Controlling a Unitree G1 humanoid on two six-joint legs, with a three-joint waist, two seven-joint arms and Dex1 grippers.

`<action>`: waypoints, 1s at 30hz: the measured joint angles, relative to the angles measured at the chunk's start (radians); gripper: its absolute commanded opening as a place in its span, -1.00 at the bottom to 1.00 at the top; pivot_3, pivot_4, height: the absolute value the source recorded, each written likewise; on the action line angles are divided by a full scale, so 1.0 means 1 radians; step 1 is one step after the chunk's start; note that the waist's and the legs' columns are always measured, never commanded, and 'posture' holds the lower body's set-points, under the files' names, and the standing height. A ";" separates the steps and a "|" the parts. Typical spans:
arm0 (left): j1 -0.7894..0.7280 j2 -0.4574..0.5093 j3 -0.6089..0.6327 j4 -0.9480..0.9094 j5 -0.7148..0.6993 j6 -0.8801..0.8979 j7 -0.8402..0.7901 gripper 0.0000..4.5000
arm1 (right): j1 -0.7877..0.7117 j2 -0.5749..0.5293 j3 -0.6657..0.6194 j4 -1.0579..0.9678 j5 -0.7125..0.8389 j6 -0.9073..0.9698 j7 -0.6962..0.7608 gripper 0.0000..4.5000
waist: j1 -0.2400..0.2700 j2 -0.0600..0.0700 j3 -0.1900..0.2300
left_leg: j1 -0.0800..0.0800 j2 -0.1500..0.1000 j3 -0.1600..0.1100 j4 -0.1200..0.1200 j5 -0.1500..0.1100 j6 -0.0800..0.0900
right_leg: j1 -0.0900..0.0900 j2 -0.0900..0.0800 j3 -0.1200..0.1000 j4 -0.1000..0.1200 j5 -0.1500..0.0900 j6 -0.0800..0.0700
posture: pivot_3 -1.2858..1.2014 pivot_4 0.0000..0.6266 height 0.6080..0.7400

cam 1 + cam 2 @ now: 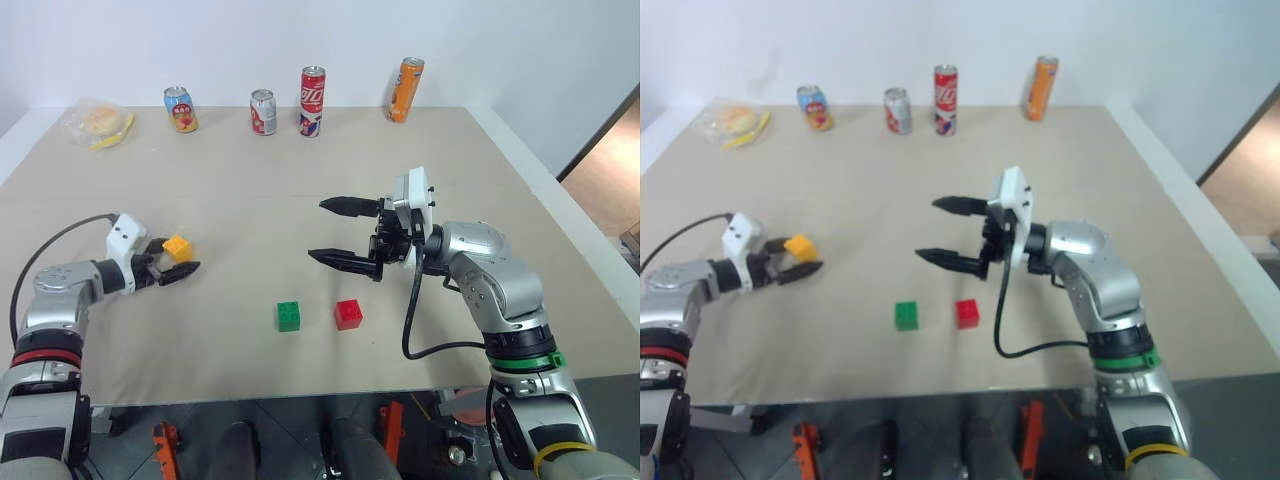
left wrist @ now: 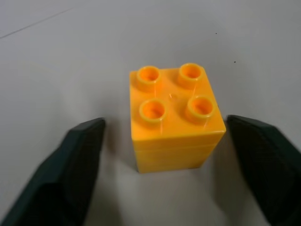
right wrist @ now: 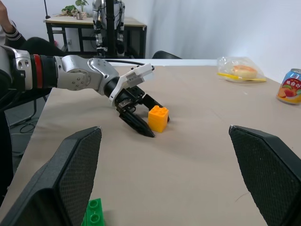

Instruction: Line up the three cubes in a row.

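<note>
The left tool (image 1: pixel 174 262) sits low over the beige table (image 1: pixel 300 180) with its two black fingers (image 2: pixel 61 174) partly open on either side of the small yellow-orange studded plastic cube (image 1: pixel 178 247); a gap shows between each finger and the cube, which stands upright on the table and is not gripped. The right tool (image 1: pixel 332 232) hangs above the table's middle, pointing toward the robot's left, its fingers spread wide and holding nothing. Near the front edge, the small green studded plastic cube (image 1: pixel 289 316) and the small red studded plastic cube (image 1: pixel 349 314) stand near each other, well apart from the yellow-orange cube. Four drink cans (image 1: pixel 264 112) and a clear bag of food (image 1: pixel 97 123) stand along the far edge
</note>
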State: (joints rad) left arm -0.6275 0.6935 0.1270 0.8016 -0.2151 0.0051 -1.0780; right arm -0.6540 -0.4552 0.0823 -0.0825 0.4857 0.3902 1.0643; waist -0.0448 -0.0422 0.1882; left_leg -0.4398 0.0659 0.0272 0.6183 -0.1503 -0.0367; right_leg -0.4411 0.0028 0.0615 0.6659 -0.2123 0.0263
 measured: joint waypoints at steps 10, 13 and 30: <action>-0.006 -0.006 0.001 0.005 -0.003 -0.010 -0.006 -0.40 | 0.002 -0.007 0.000 -0.003 0.002 0.001 0.002 1.00 | 0.000 0.000 0.000 | 0.000 0.000 0.000 0.000 0.000 0.000 | 0.000 0.000 0.000 0.000 0.001 0.001 | 0.03 -0.52 1.00; 0.017 -0.016 0.000 -0.110 -0.052 0.004 -0.076 -0.40 | 0.009 -0.031 -0.002 -0.023 0.018 0.018 0.023 1.00 | 0.000 0.000 0.000 | -0.001 0.000 0.000 0.000 0.000 0.000 | 0.000 0.000 0.000 0.000 0.000 0.001 | 0.03 -0.52 1.00; 0.289 0.023 -0.170 -0.688 -0.129 0.070 -0.350 -0.40 | 0.099 -0.154 -0.001 -0.175 0.090 0.136 0.084 1.00 | -0.003 0.000 0.000 | 0.002 0.001 0.001 0.002 0.000 0.001 | 0.001 0.000 0.002 0.001 -0.001 -0.004 | 0.03 -0.52 1.00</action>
State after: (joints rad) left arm -0.3384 0.7166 -0.0427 0.1135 -0.3440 0.0749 -1.4282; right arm -0.5553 -0.6090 0.0811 -0.2574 0.5752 0.5263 1.1487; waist -0.0476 -0.0421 0.1883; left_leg -0.4376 0.0668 0.0280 0.6199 -0.1505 -0.0353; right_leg -0.4404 0.0031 0.0631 0.6667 -0.2137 0.0225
